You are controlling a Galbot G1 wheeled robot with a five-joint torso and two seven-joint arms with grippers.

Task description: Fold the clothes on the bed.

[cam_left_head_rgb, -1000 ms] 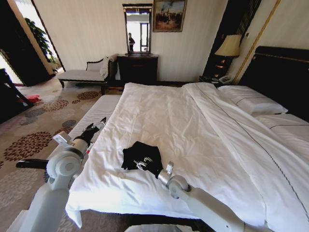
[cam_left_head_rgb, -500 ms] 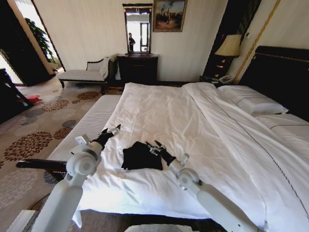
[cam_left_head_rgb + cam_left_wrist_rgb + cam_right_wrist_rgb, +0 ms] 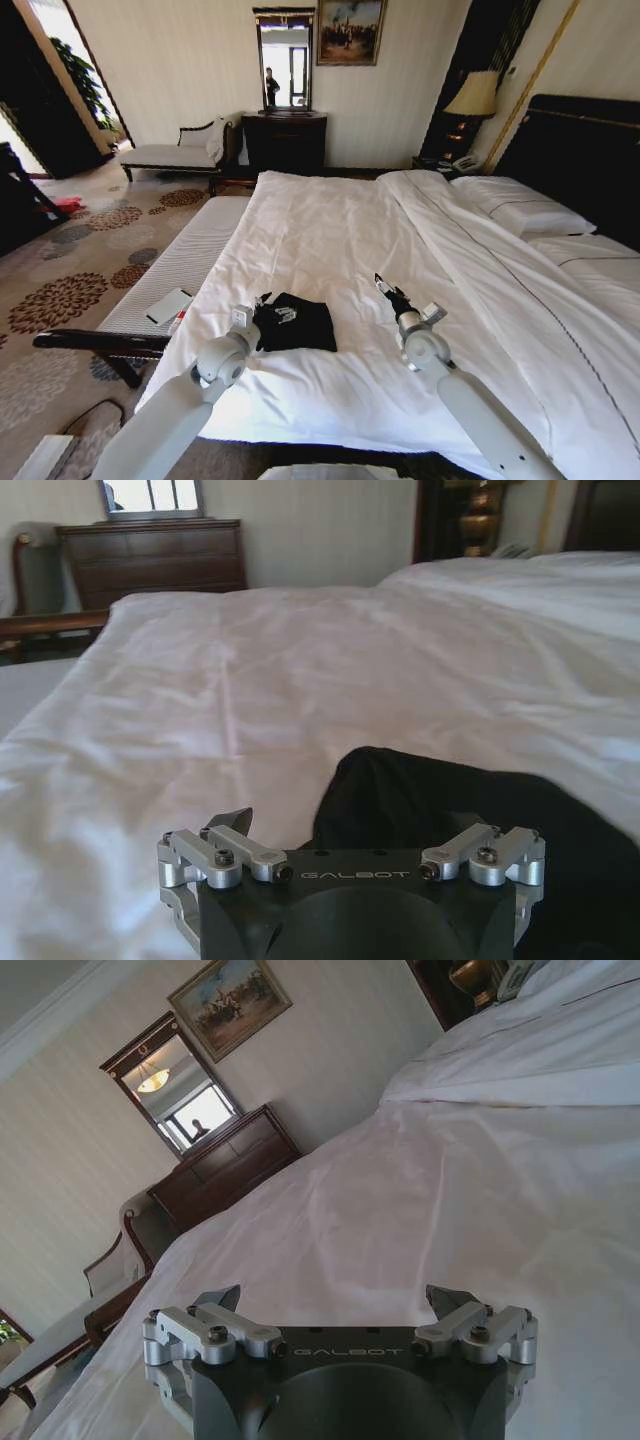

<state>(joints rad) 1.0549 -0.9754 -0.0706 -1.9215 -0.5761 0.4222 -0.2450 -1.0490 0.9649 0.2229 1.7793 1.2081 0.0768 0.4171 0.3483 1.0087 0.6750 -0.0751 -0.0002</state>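
Head view: left hand (image 3: 262, 303) released at T-shirt (image 3: 297, 324) edge; right hand (image 3: 383, 285) released, above bed (image 3: 330, 230).

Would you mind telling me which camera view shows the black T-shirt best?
The head view: the whole T-shirt lies folded on the bed, the left gripper at its edge. The left wrist view shows only part of it, close up. The right wrist view looks across bare bedding.

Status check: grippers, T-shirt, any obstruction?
Left gripper open at the T-shirt's edge. Right gripper open, above bare duvet. T-shirt lies folded on the bed. Nothing in the way.
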